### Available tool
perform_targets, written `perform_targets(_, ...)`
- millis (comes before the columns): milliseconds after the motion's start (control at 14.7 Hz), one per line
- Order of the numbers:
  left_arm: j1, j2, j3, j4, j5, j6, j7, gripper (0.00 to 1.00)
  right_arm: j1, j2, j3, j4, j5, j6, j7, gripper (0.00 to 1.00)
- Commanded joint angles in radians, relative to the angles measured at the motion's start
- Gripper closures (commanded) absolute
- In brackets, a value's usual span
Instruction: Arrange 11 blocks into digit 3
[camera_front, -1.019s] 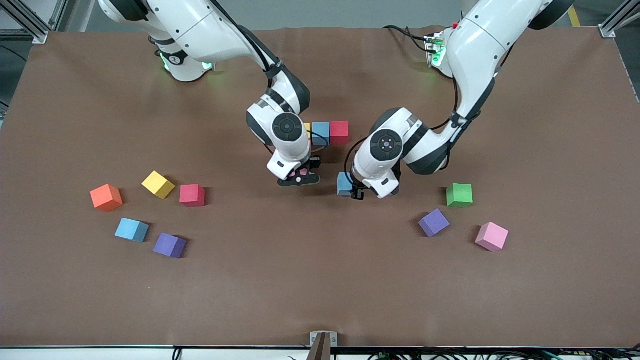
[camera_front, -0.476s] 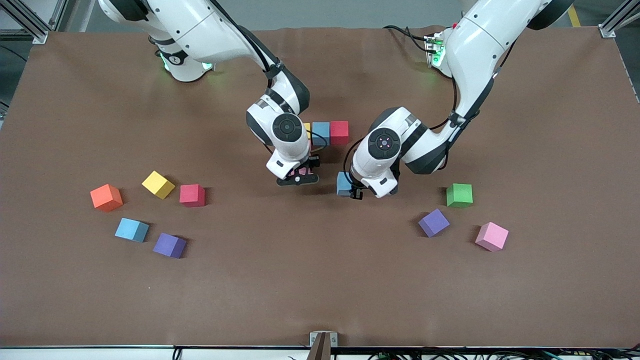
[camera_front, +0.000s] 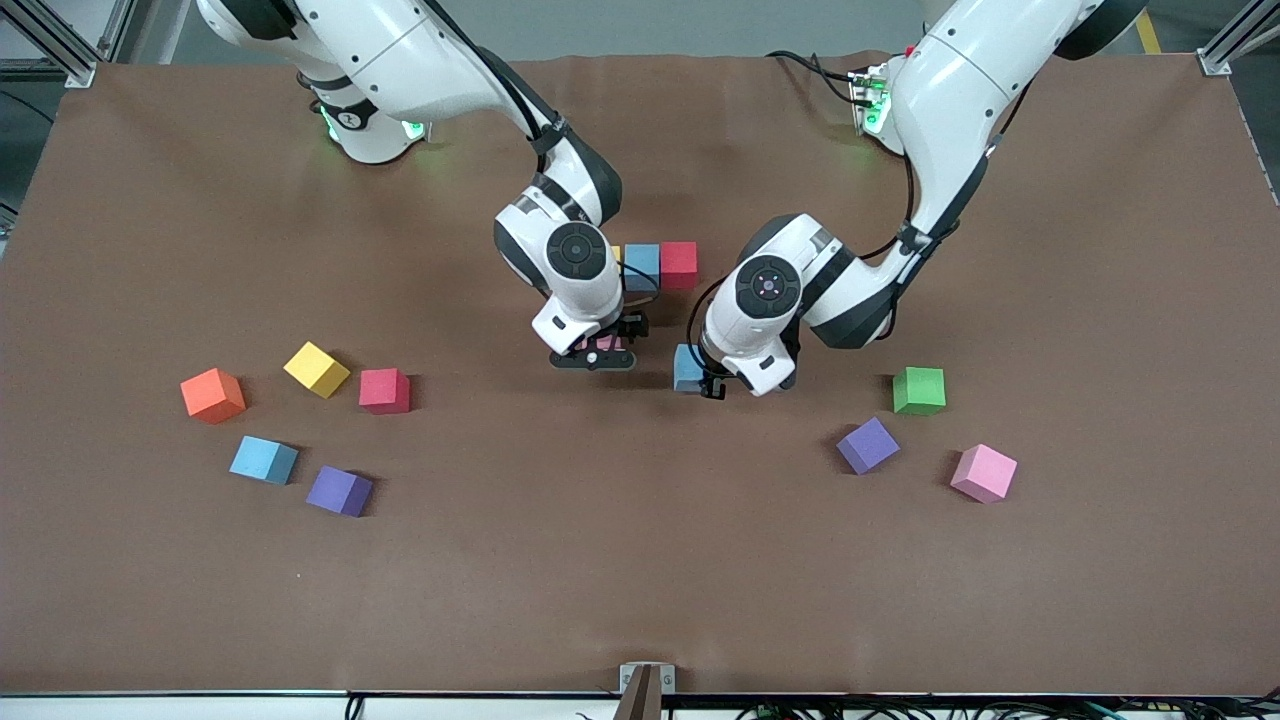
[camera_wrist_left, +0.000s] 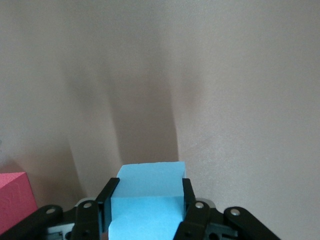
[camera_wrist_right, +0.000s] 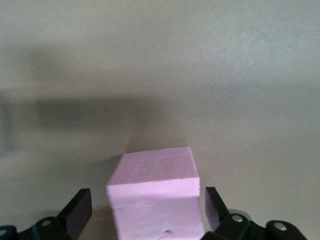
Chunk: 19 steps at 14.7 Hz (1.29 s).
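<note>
At the right arm's end of the tabletop (camera_front: 150, 560) a loose cluster waits as stock: the orange cube (camera_front: 212, 394), which the figure does not need, with a yellow block (camera_front: 316, 369) and a red block (camera_front: 385, 390) beside it, and a blue block (camera_front: 264, 460) and a purple block (camera_front: 339, 490) nearer the front camera. Mid-table, the right gripper (camera_front: 594, 352) stands low over a pink block (camera_wrist_right: 154, 197) with its fingers spread clear of both sides, so the cube appears to be set down where the column of the 3 should grow, just nearer the camera than the yellow end of the started bar. That bar shows a sliver of yellow, a blue bar cube (camera_front: 642, 266) and a red bar cube (camera_front: 678, 264) touching in a row, the yellow one mostly hidden by the arm. Beside it the left gripper (camera_front: 702, 380) has its fingers clamped on a light blue block (camera_wrist_left: 146, 200), held just above the tabletop, likely waiting its turn to join the figure. Toward the left arm's end a green block (camera_front: 918, 390), a second purple block (camera_front: 867, 445) and a second pink block (camera_front: 984, 472) lie apart, untouched, as later supply
</note>
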Motion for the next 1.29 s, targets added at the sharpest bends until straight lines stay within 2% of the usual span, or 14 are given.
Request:
perform_targets(0,-0.008,-0.005,0.001,0.011,0.016,-0.024,-0.008,0.71,0.009,-0.048,-0.004,0.053,0.013,-0.096,0.085,0.00)
perform_targets(204,-0.023,-0.002,0.001,0.006,0.016,-0.024,-0.027,0.71,-0.021,-0.125,-0.019,0.069,-0.001,-0.196,0.083,0.00)
perform_targets(340,-0.039,0.001,0.003,0.006,0.016,-0.024,-0.063,0.71,-0.096,-0.185,-0.028,0.074,-0.004,-0.245,0.082,0.00)
perform_targets(476,-0.060,0.004,0.003,0.006,0.016,-0.024,-0.120,0.71,-0.205,-0.185,-0.039,0.107,-0.005,-0.294,0.053,0.00)
perform_targets(611,-0.068,0.005,0.004,0.006,0.016,-0.022,-0.151,0.71,-0.340,-0.180,-0.039,0.107,-0.005,-0.299,-0.088,0.00)
perform_targets(747,-0.092,0.019,0.006,0.006,0.016,-0.011,-0.174,0.71,-0.455,-0.138,-0.037,0.124,-0.007,-0.279,-0.235,0.00)
perform_targets(815,-0.109,0.027,0.009,0.006,0.028,-0.002,-0.194,0.71,-0.489,-0.111,-0.037,0.130,-0.004,-0.260,-0.239,0.00)
perform_targets(1019,-0.144,0.048,0.013,0.005,0.114,0.033,-0.299,0.71,-0.523,-0.093,-0.037,0.109,-0.004,-0.249,-0.256,0.00)
perform_targets(1223,-0.168,0.062,0.012,0.005,0.157,0.042,-0.347,0.71,-0.528,-0.093,-0.037,0.060,-0.004,-0.241,-0.445,0.00)
